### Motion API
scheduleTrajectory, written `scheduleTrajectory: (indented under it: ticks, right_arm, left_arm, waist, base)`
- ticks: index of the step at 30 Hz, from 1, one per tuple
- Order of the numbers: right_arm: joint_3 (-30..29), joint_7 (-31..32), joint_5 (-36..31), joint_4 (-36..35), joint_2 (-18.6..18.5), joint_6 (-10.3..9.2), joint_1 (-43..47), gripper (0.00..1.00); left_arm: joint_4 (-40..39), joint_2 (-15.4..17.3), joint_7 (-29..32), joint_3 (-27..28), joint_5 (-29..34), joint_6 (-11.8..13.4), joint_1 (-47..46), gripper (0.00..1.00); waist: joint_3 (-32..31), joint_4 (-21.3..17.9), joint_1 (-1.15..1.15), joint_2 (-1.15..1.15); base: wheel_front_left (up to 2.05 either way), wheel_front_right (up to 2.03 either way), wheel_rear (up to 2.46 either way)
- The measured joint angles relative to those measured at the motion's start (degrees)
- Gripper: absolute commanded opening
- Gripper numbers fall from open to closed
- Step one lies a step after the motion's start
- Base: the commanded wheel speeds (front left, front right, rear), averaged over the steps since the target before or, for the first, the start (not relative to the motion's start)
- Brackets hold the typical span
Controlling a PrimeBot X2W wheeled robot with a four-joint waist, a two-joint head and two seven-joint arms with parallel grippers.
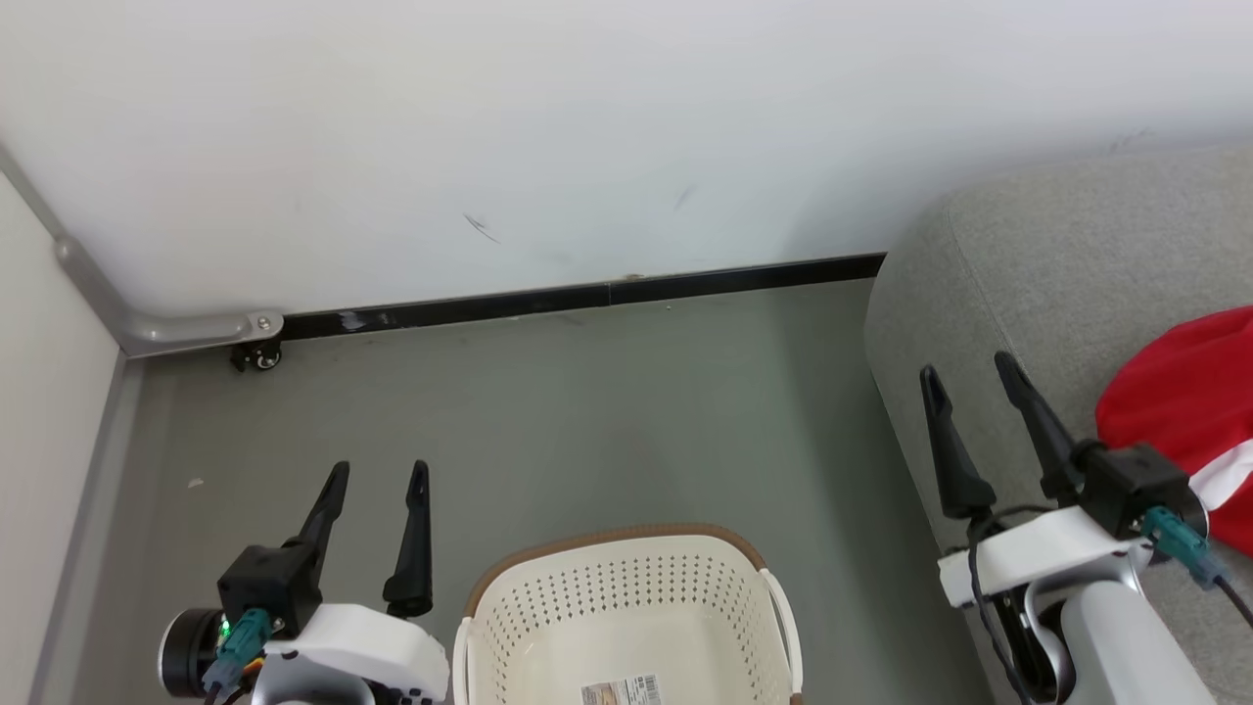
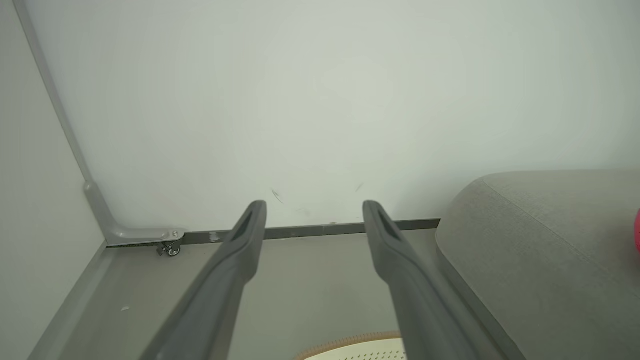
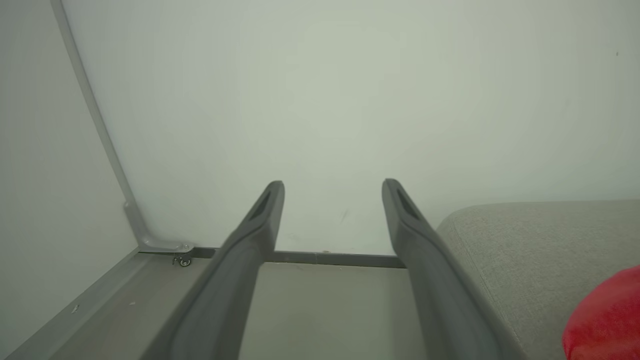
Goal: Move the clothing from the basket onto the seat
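Note:
The cream basket (image 1: 626, 587) with its brown rim stands on the floor at the bottom centre; the part of its inside that I see holds only a paper label, and its near end is cut off by the picture edge. Red clothing (image 1: 1189, 397) with white trim lies on the grey seat (image 1: 1057, 284) at the right. My left gripper (image 1: 380, 477) hangs open left of the basket, holding nothing. Over the seat's left edge, just left of the clothing, my right gripper (image 1: 969, 370) is open with nothing between its fingers. The basket's rim (image 2: 350, 342) and the seat (image 2: 540, 240) appear in the left wrist view, the clothing (image 3: 607, 320) in the right wrist view.
A white wall (image 1: 587, 127) with a black skirting strip (image 1: 587, 294) closes off the far side. A grey metal frame with a small caster (image 1: 256, 356) stands in the left corner. Grey floor (image 1: 587, 421) lies between basket and wall.

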Motion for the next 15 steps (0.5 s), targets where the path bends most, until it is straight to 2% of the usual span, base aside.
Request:
scheduleTrajectory:
  ticks: [7,15]
  right_arm:
    - [-0.68,0.51,-1.34,-1.46,0.87,0.00,3.99,1.00]
    - [-0.89,1.03,-1.88,-3.44,1.66,0.00,7.01,1.00]
  left_arm:
    - [-0.11,-0.65,0.00,1.97,0.11,1.74,2.03,1.00]
    - [-0.74,-0.97,0.00,3.23,0.58,2.19,3.28,1.00]
  waist:
    - [-1.49,0.66,0.00,0.00]
    - [-2.63,0.96,0.00,0.00]
  base:
    - [0.00,0.00,0.00]
    - [0.00,0.00,0.00]
